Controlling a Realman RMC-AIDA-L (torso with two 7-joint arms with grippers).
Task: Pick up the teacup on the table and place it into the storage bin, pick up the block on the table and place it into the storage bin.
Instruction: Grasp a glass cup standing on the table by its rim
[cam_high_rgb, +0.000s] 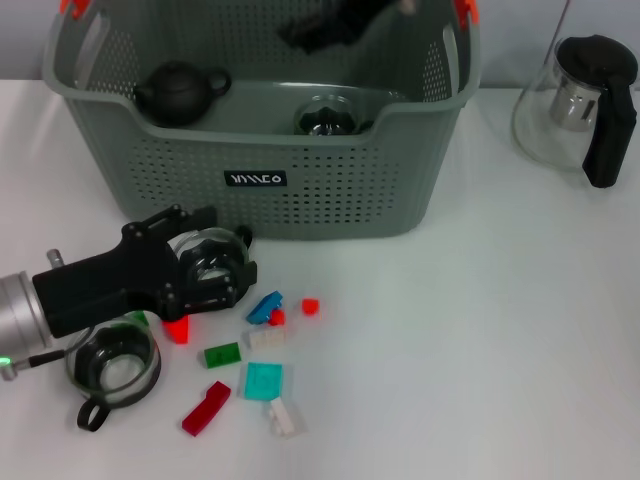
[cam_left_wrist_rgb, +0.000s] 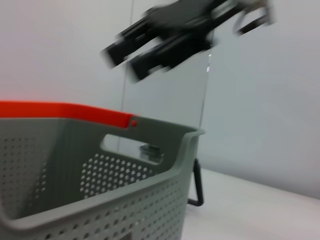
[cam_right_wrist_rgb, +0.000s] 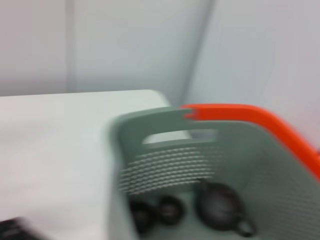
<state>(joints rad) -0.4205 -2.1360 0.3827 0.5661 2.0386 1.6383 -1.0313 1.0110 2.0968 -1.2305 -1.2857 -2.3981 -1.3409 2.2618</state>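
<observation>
I see the grey-green perforated plastic storage bin (cam_left_wrist_rgb: 100, 200) with its orange handle clip (cam_left_wrist_rgb: 65, 111), the blurred black right gripper (cam_left_wrist_rgb: 170, 42) above

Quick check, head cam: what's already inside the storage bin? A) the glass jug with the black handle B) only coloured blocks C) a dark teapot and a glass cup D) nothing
C: the dark teapot and a glass cup sit on the floor of the storage bin, while the coloured blocks lie on the table and the glass jug stands outside to the bin's right.
</observation>
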